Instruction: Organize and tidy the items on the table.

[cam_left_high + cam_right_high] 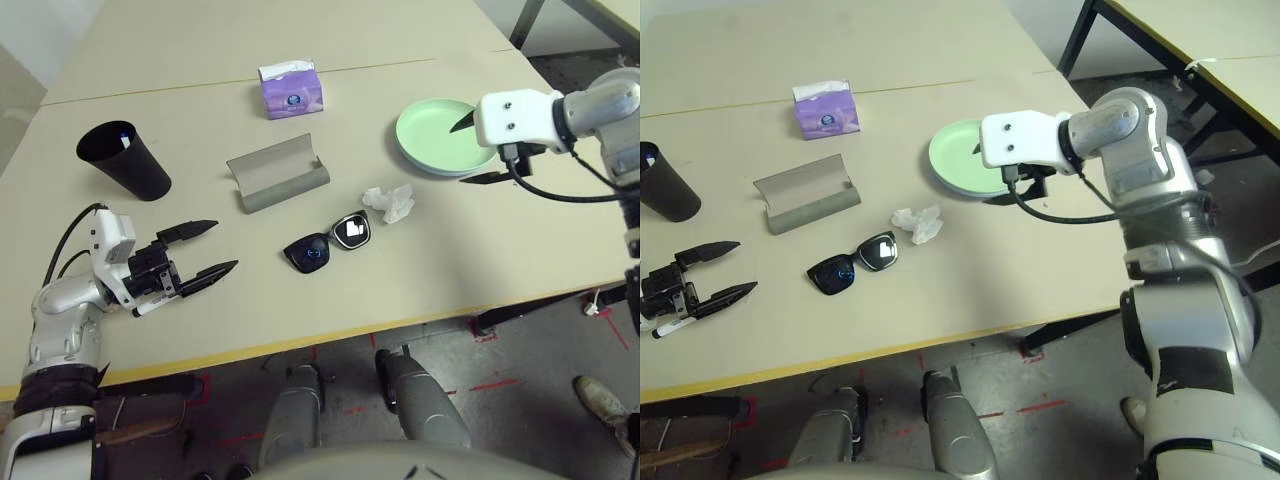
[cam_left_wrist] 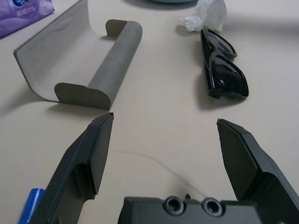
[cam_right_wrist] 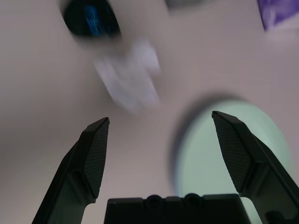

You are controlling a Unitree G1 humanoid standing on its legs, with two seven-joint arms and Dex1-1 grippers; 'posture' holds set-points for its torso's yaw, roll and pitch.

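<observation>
My left gripper (image 1: 205, 250) rests open on the table (image 1: 420, 280) near its front left, empty, pointing at the black sunglasses (image 1: 328, 243). A white marker with a blue cap (image 2: 30, 205) lies just beneath it. The grey glasses case (image 1: 278, 175) lies open behind the sunglasses, and the crumpled tissue (image 1: 390, 203) sits to their right. My right gripper (image 1: 478, 150) hovers open and empty over the near right rim of the light-green plate (image 1: 435, 132), which is stacked on the light-blue plate (image 1: 440, 171). The black cup (image 1: 122, 158) at far left holds another marker (image 1: 125, 140).
The purple tissue box (image 1: 291, 88) stands at the back centre by the seam line. The yellowish front edge (image 1: 330, 335) runs just below the sunglasses. Another table (image 1: 1200, 40) stands beyond the right edge.
</observation>
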